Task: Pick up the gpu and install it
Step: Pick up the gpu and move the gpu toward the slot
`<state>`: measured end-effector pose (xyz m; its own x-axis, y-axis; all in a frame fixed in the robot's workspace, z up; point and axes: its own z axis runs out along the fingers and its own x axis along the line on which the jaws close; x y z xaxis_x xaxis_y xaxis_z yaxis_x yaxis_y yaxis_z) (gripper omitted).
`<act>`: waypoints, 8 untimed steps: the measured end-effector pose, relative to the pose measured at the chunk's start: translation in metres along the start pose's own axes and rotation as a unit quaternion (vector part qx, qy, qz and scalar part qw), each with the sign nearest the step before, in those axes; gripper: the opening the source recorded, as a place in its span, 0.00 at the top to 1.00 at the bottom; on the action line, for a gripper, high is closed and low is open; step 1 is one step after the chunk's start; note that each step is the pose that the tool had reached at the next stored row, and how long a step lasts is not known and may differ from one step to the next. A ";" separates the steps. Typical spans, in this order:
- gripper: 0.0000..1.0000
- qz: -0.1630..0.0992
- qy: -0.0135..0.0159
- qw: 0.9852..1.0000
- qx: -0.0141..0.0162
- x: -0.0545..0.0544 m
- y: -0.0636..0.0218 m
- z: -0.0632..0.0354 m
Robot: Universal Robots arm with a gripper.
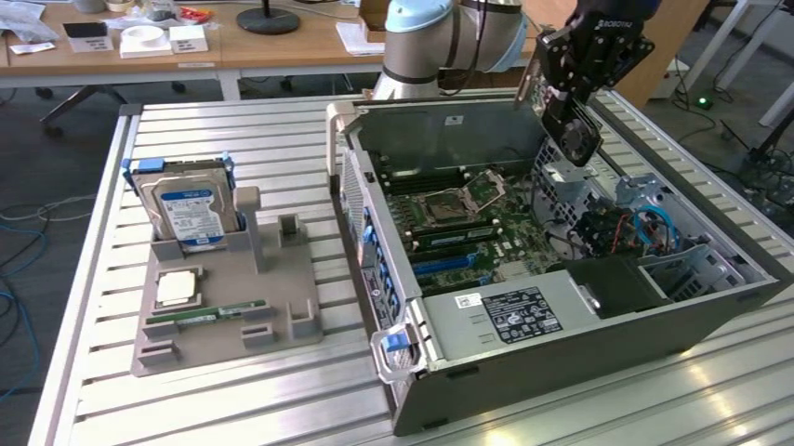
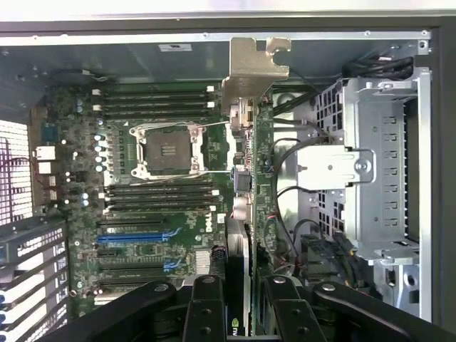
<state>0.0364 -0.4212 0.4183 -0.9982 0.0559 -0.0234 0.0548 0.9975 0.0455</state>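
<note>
pickup looking done: fingers (image 2: 206,310) are pinching the gpu (image 1: 575,130), holding it edge-down above the open case (image 1: 596,362), over the motherboard (image 1: 459,223). card not yet sitting in a slot; install remaining.

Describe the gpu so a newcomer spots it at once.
Find the open computer case on the slatted table; the black end effector hangs over its far corner at the exterior view's right. The gpu is the dark card with a round fan clamped in it, unlike the labelled silver hard drive standing in the grey holder.
</note>
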 end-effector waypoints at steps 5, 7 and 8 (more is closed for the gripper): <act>0.74 0.000 0.000 1.000 0.000 0.000 0.0000 0.0000; 0.74 0.000 0.000 1.000 0.000 0.000 0.0000 0.0000; 0.74 0.000 0.000 1.000 0.000 -0.001 0.0000 0.0000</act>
<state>0.0370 -0.4213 0.4183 -0.9982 0.0560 -0.0234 0.0549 0.9975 0.0455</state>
